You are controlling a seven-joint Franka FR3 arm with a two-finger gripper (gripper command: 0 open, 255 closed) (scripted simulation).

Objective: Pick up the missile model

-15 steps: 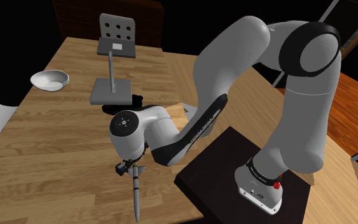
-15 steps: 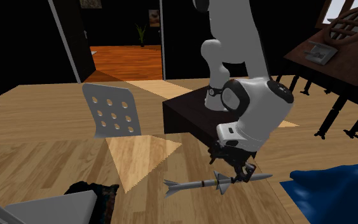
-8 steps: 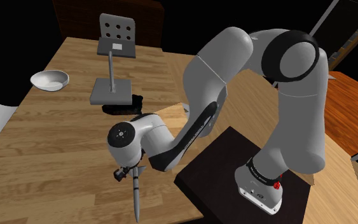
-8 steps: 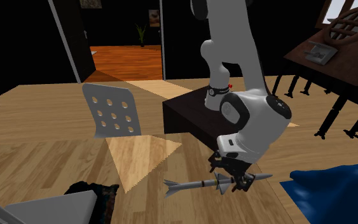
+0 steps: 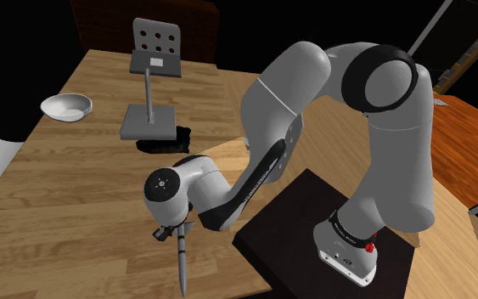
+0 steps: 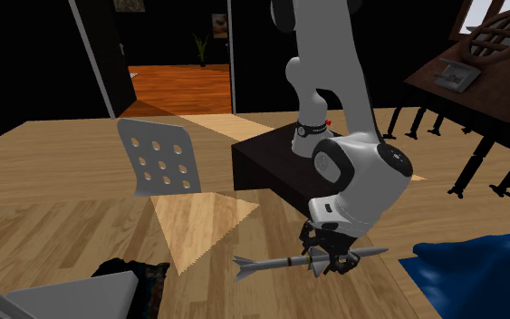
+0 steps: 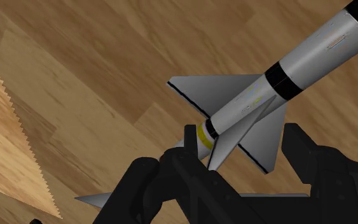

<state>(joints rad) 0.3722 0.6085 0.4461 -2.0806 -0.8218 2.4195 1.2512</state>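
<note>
At the shoulder view's bottom centre, spread jaws straddle the missile model (image 5: 180, 263) on the worktop (image 5: 75, 212), apparently placed to pinch it.

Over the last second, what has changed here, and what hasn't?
The white arm bent lower, bringing its black jaws down around the grey, black-banded missile model; they stand apart astride its fins. The missile stayed lying on the wooden table; the perforated grey stand and white bowl did not move.

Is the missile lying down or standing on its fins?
Lying down: the missile stretches flat along the table, nose and tail level, with the gripper over its middle fins.
</note>
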